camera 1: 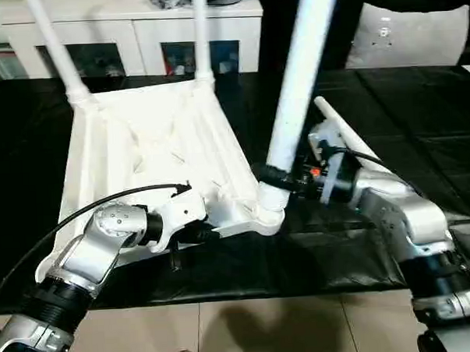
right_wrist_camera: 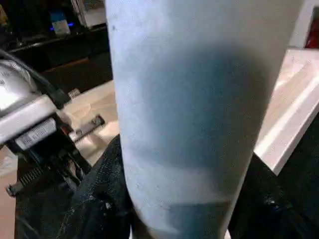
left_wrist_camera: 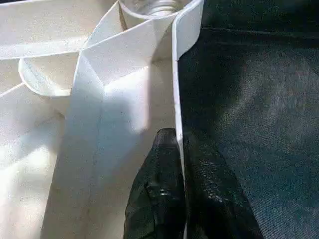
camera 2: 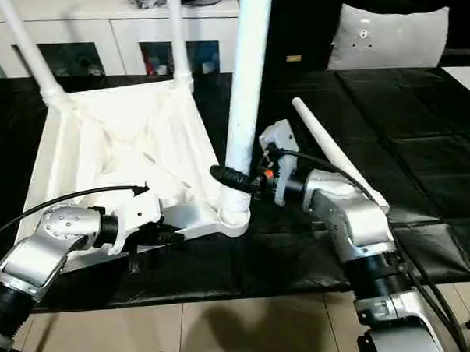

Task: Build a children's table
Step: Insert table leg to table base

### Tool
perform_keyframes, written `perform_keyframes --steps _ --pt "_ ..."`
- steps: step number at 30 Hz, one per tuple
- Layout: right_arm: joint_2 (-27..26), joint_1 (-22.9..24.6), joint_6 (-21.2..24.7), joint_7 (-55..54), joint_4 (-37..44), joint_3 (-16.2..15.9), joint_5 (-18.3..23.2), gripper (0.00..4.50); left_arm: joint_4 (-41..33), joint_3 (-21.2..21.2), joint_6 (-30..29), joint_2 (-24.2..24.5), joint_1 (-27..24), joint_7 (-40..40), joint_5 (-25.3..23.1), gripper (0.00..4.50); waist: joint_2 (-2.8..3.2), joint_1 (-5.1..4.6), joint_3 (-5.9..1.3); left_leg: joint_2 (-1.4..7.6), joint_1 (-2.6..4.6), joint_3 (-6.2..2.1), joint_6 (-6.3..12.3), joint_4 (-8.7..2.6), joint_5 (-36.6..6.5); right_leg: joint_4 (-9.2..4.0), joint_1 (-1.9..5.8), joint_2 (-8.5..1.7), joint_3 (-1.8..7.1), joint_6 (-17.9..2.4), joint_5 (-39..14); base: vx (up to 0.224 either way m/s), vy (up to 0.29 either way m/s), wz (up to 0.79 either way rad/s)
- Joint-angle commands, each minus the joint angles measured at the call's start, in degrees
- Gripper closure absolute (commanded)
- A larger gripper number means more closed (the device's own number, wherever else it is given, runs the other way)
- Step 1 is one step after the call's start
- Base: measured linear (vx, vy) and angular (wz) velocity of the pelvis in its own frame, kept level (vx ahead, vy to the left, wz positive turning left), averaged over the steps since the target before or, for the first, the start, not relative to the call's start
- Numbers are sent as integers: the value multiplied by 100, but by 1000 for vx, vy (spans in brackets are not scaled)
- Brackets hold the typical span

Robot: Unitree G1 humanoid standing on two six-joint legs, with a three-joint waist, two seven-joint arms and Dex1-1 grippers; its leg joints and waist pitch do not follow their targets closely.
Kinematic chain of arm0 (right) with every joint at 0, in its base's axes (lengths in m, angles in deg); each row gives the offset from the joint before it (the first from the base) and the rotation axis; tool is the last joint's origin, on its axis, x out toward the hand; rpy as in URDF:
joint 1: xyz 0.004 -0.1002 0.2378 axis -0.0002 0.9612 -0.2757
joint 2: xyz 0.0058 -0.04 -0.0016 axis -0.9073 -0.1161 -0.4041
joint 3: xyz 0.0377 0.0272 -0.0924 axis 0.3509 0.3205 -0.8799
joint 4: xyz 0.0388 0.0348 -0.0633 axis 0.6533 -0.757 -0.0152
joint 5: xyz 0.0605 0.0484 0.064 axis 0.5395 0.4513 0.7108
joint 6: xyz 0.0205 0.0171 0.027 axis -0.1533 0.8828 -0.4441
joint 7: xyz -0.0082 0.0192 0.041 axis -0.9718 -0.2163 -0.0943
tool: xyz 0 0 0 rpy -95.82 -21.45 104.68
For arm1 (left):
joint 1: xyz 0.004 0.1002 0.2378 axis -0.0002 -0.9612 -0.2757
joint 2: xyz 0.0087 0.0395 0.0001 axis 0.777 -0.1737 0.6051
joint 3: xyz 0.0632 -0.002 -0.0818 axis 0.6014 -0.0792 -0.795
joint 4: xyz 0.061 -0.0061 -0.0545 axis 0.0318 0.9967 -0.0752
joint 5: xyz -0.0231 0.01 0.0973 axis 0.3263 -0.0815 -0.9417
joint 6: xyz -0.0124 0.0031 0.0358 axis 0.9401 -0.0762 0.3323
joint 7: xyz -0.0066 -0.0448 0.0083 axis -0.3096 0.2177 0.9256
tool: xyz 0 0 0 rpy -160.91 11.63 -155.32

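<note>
the children's table point(camera 1: 152, 148) is seen upside down on a black mat point(camera 1: 389, 122), its ribbed underside facing up, lying toward the mat's left side with its near edge close to the mat's front edge. two legs are seated in the far corner sockets: the far left leg point(camera 1: 56, 51) and the far right leg point(camera 1: 202, 37), both cut off by the top of the head views. a third leg point(camera 1: 297, 87) stands in the near right corner socket point(camera 1: 269, 209), leaning slightly to the right; its upper end is also cut off. a fourth leg point(camera 2: 335, 148) lies loose on the mat to the right of the tabletop, partly hidden behind the right arm.

the left gripper point(left_wrist_camera: 177, 164) is clenched on the tabletop's thin near rim point(left_wrist_camera: 174, 99), one black finger on the inside of the wall and one on the outside, as seen in the left wrist view. in the head views the fingertips are hard to make out under the white wrist housing.

the right gripper point(camera 1: 276, 176) is wrapped around the third leg just above its socket, a black finger point(camera 2: 227, 176) curving round the leg's front. in the right wrist view the leg is seen very close, with dark finger shapes on either side at its base; the contact itself is hidden there.

a white cabinet point(camera 1: 135, 40) with glass doors stands beyond the mat's far edge, and a white cushion point(camera 1: 408, 36) lies at the far right corner. pale floor tiles point(camera 1: 265, 330) are seen below the mat's front edge.
</note>
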Motion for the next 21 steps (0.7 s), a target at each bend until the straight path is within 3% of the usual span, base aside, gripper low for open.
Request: perform_keyframes --steps 1,2,4,9,21 --pt "1 -93 -125 33 -59 -5 -30 261 76 59 149 66 33 -100 -176 450 31 16 -399 173 147 -52 -82 -423 -1497 -387 225 -394 204 -1203 -1036 0 0 0" --pt "-34 -80 -172 41 -136 4 -30 261 97 -2 19 24 48 -65 -77 423 39 16 -397 175 145 -58 -89 -427 -1508 -387 229 -396 204 -1191 -1054 0 0 0" --pt "-77 -51 -269 65 -263 10 -58 261 90 -104 -156 -39 51 59 108 423 28 16 -394 177 153 -54 -111 -430 -1579 -393 219 -403 206 -1191 -1174 0 0 0" --pt "-107 30 -366 95 -399 21 -49 261 146 -200 68 -146 35 -55 118 376 21 26 -401 178 145 -53 -79 -423 -1505 -391 228 -395 206 -1201 -1053 0 0 0" --pt "-100 68 -497 109 -471 51 -81 261 356 -267 54 -327 61 -98 191 367 30 31 -403 177 143 -57 -56 -423 -1503 -393 236 -399 203 -1194 -1062 0 0 0"
